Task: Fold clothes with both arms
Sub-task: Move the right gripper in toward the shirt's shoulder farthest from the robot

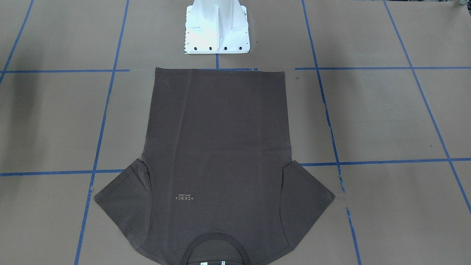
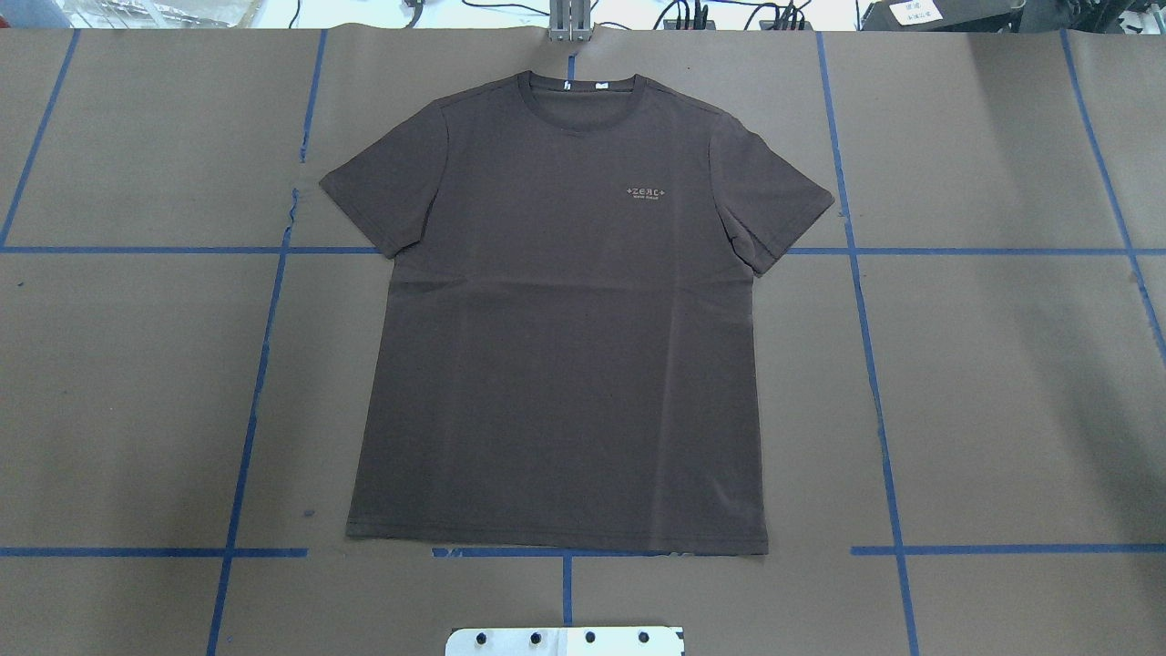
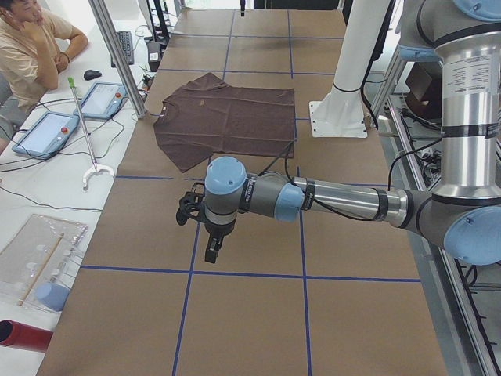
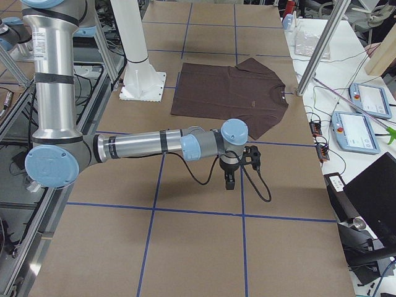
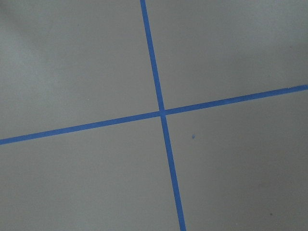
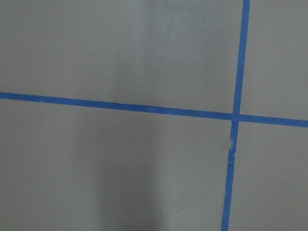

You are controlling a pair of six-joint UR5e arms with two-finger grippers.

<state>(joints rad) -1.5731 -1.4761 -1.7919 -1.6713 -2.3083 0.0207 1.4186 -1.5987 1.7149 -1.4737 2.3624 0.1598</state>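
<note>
The dark brown T-shirt lies flat and spread out, face up, in the middle of the table, collar at the far edge and hem toward the robot's base. It also shows in the front view and both side views. The left gripper hangs over bare paper well off the shirt's side, pointing down. The right gripper hangs likewise off the opposite side. I cannot tell whether either is open or shut. Both wrist views show only brown paper and a blue tape cross.
The white pedestal base stands just behind the shirt's hem. Blue tape lines grid the brown paper. Metal posts stand at the far table edge. An operator and tablets are beyond it.
</note>
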